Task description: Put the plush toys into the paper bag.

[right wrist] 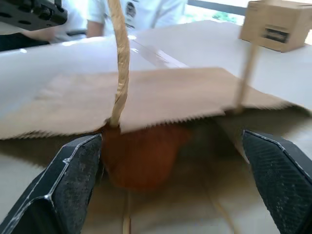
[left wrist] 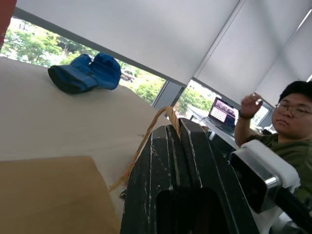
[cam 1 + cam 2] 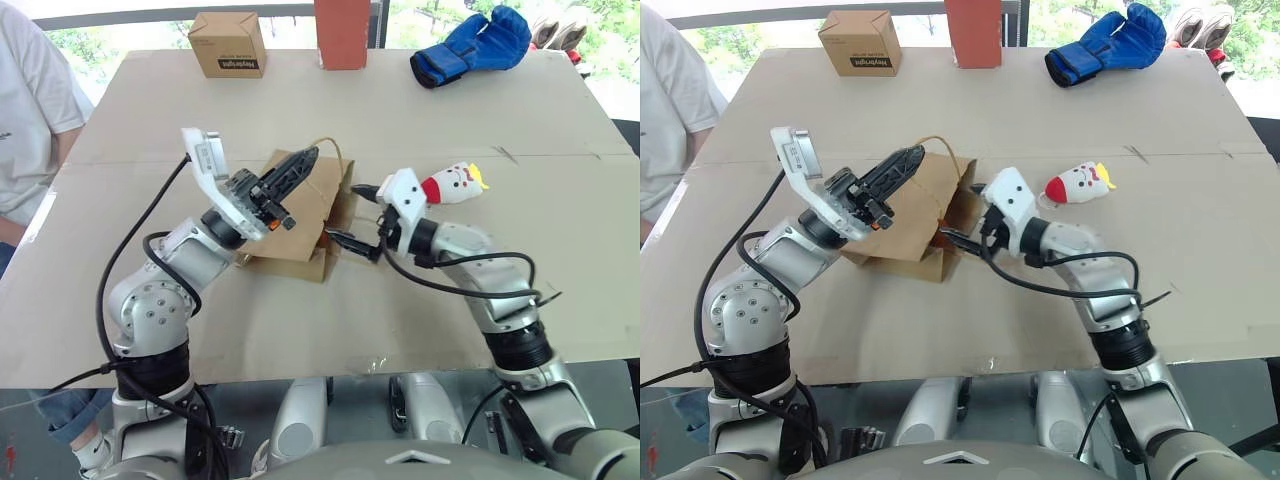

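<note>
The brown paper bag point(image 3: 300, 215) lies on its side in the middle of the table, mouth toward my right arm. My left gripper point(image 3: 305, 160) is shut on the bag's twisted handle point(image 2: 170, 114) and holds the upper wall up. My right gripper point(image 3: 355, 213) is open just at the bag's mouth, with nothing between its fingers. Inside the mouth sits the orange-brown plush toy point(image 1: 141, 153). The white doll with a red end and yellow crown point(image 3: 455, 185) lies on the table beside the right wrist, outside the bag.
A blue boxing glove point(image 3: 470, 45), a small printed cardboard box point(image 3: 228, 43) and a red-orange box point(image 3: 342, 32) stand along the table's far edge. A person in a white shirt point(image 3: 25, 110) is at the left edge. Another person point(image 2: 287, 126) sits off the table.
</note>
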Controlling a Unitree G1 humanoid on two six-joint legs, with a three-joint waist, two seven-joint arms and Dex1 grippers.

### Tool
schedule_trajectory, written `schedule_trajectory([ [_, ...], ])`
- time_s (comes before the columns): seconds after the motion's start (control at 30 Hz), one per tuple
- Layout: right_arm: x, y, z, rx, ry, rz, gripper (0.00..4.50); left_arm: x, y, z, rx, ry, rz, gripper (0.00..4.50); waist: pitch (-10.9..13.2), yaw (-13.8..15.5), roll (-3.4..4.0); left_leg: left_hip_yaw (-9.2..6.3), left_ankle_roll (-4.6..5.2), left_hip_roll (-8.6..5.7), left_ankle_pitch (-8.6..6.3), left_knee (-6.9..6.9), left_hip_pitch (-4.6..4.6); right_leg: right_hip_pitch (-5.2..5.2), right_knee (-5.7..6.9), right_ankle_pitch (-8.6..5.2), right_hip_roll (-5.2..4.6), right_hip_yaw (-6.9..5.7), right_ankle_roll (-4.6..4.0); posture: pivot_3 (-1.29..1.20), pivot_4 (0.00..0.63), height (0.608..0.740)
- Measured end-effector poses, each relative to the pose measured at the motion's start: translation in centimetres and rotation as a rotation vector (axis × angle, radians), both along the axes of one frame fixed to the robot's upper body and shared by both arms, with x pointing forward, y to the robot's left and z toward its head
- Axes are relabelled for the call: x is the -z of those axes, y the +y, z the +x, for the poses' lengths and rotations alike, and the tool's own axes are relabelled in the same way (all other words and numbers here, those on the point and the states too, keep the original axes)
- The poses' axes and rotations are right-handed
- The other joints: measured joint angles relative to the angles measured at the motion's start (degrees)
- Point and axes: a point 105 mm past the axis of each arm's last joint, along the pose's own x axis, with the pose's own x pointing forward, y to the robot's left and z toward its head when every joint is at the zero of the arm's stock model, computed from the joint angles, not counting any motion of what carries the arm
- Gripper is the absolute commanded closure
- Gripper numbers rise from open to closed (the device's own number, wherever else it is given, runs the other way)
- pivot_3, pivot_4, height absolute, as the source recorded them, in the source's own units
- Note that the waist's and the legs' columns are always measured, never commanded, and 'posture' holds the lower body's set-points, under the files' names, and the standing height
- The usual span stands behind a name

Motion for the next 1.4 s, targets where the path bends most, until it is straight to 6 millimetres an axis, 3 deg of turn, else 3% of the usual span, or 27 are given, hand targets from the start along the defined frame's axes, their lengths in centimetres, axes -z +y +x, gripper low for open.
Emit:
schedule_trajectory([
  [0.17,-1.9,-5.5,1.6,0.179,-0.006,-0.038,0.04,-0.1,0.1,0.4,-0.041,0.002,-0.019,4.5,0.0,0.1,-0.01,0.03,0.01,-0.01,0.0,0.0,-0.02,0.0,-0.03,0.0,-0.03,0.01,0.0,0.0,0.15,0.714],
  [0.27,-2.7,-9.1,4.5,0.382,-0.005,-0.091,0.04,-0.2,0.0,0.4,-0.058,0.016,-0.043,4.5,0.0,-0.2,-0.01,0.09,0.01,0.03,-0.01,0.0,0.02,0.0,-0.03,0.0,-0.01,0.03,-0.01,0.0,0.15,0.714],
  [0.3,-2.7,-9.1,4.5,0.383,-0.005,-0.091,0.04,-0.2,0.0,0.4,-0.058,0.016,-0.043,4.5,0.0,-0.2,-0.01,0.09,0.01,0.03,-0.01,0.0,0.01,0.0,-0.03,0.0,-0.01,0.03,-0.01,0.0,0.15,0.714],
  [0.4,-0.9,-11.7,7.8,0.557,0.077,-0.168,0.04,-0.5,-0.5,-0.2,-0.053,0.015,-0.054,4.5,0.0,-0.2,-0.01,0.1,0.02,0.03,-0.01,-0.01,0.01,0.0,-0.03,0.0,0.01,0.05,-0.02,0.0,0.15,0.714],
  [0.53,2.9,-13.6,10.0,0.65,0.199,-0.261,0.04,-0.3,-0.6,-0.6,-0.064,0.036,-0.058,4.5,0.0,-0.1,-0.01,0.12,0.03,-0.02,-0.01,-0.02,-0.04,0.0,-0.08,0.05,-0.01,0.07,0.05,0.0,0.15,0.714],
  [0.63,3.1,-13.6,10.3,0.639,0.217,-0.259,0.83,-0.3,-0.6,-0.8,-0.074,0.043,-0.061,4.5,0.0,0.0,-0.01,0.11,0.04,-0.02,-0.02,-0.01,-0.03,0.02,-0.07,0.13,-0.01,0.07,0.2,0.0,0.15,0.714],
  [0.7,3.2,-13.5,10.3,0.634,0.221,-0.261,1.8,-0.4,-0.6,-1.0,-0.074,0.044,-0.064,4.5,0.0,0.0,-0.01,0.09,0.04,-0.02,-0.02,0.01,-0.01,0.04,-0.07,0.13,-0.01,0.05,0.2,0.0,0.15,0.714],
  [0.77,3.3,-13.7,10.1,0.628,0.221,-0.266,2.36,-0.4,-0.6,-1.1,-0.08,0.05,-0.067,4.5,0.0,0.0,-0.01,0.09,0.04,-0.02,-0.01,0.05,-0.01,0.07,-0.07,0.12,0.0,0.05,0.19,0.0,0.15,0.714],
  [0.93,3.3,-13.6,9.0,0.589,0.184,-0.272,4.44,-0.4,-0.6,-1.1,-0.085,0.054,-0.07,4.5,0.0,0.0,-0.02,0.08,0.04,-0.02,-0.01,0.07,0.01,0.09,-0.06,0.02,0.0,0.05,0.02,0.0,0.15,0.714],
  [1.17,2.8,-13.1,5.8,0.454,0.156,-0.193,4.48,-0.6,-0.8,-1.1,-0.068,0.047,-0.077,4.5,0.0,0.1,-0.01,0.03,0.05,-0.04,-0.02,0.05,-0.07,0.07,-0.11,0.12,0.0,0.03,0.21,0.0,0.15,0.714],
  [1.3,-0.6,-10.3,3.3,0.296,0.1,-0.071,4.48,-1.3,-1.6,-1.5,-0.001,0.029,-0.096,4.5,0.0,-0.3,0.01,0.04,0.05,0.05,-0.02,0.05,0.0,0.05,-0.07,0.1,0.05,0.03,0.22,0.0,0.15,0.714],
  [1.4,-1.8,-7.9,1.9,0.219,0.082,-0.02,4.48,-1.6,-1.9,-1.5,0.029,0.022,-0.099,4.5,0.0,-0.1,0.01,0.01,0.04,0.06,-0.02,0.05,0.01,0.06,-0.05,-0.01,0.07,0.0,0.03,0.0,0.15,0.714],
])
